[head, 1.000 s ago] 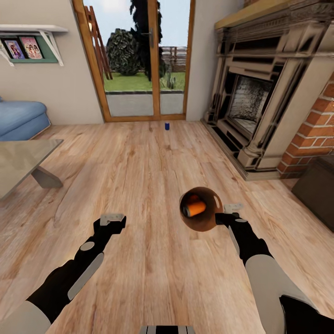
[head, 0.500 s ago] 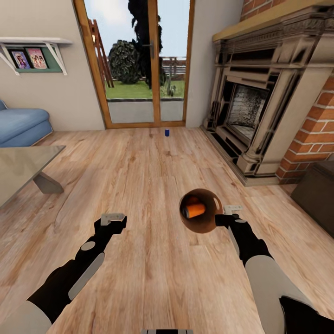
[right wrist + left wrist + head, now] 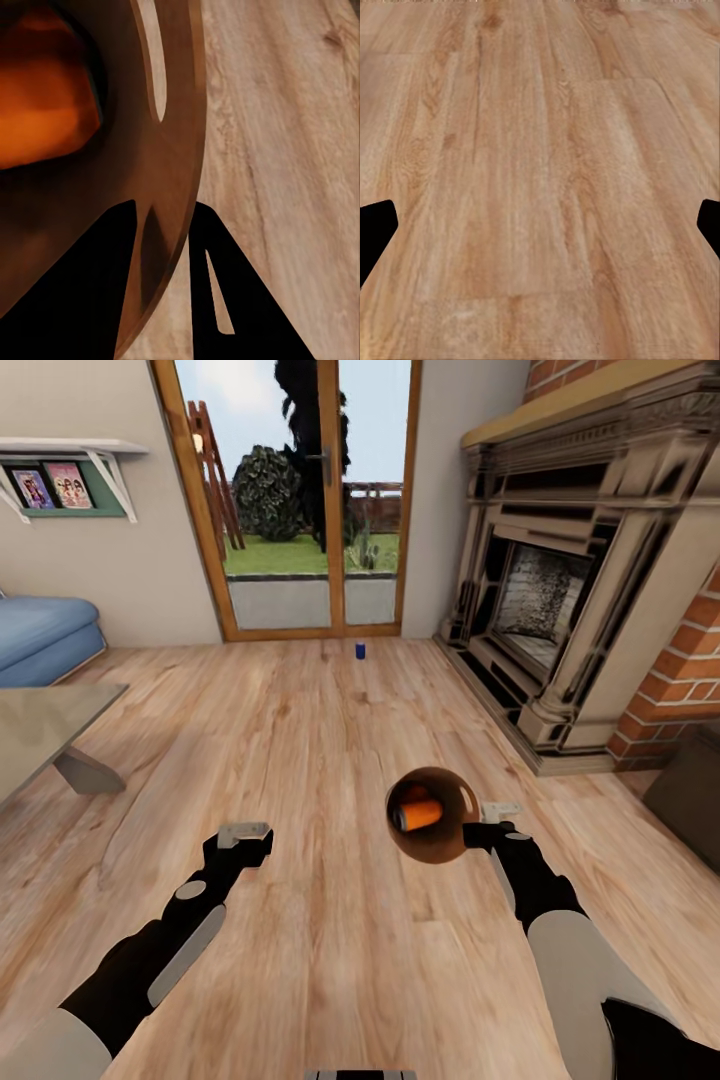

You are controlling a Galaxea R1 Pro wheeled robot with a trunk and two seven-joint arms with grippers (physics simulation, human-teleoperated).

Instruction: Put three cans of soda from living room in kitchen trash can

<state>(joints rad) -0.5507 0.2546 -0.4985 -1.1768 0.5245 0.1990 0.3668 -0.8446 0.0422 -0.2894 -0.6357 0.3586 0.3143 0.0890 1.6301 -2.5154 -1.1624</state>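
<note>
My right gripper is shut on the rim of the tash can, which it holds above the wood floor with its coppery brown inside facing the head camera. Two orange cans of soda lie inside it. In the right wrist view the bin's wall sits between the fingers, with an orange can behind it. A dark blue can of soda stands on the floor by the glass door. My left gripper hangs open and empty over the floor.
The ornate fireplace and brick wall line the right side, with a dark box below them. A glass-topped low table and blue sofa are at the left. The garden door is straight ahead.
The whole picture has shifted a little, so the camera has moved. Both arms and the held bin keep the same pose.
</note>
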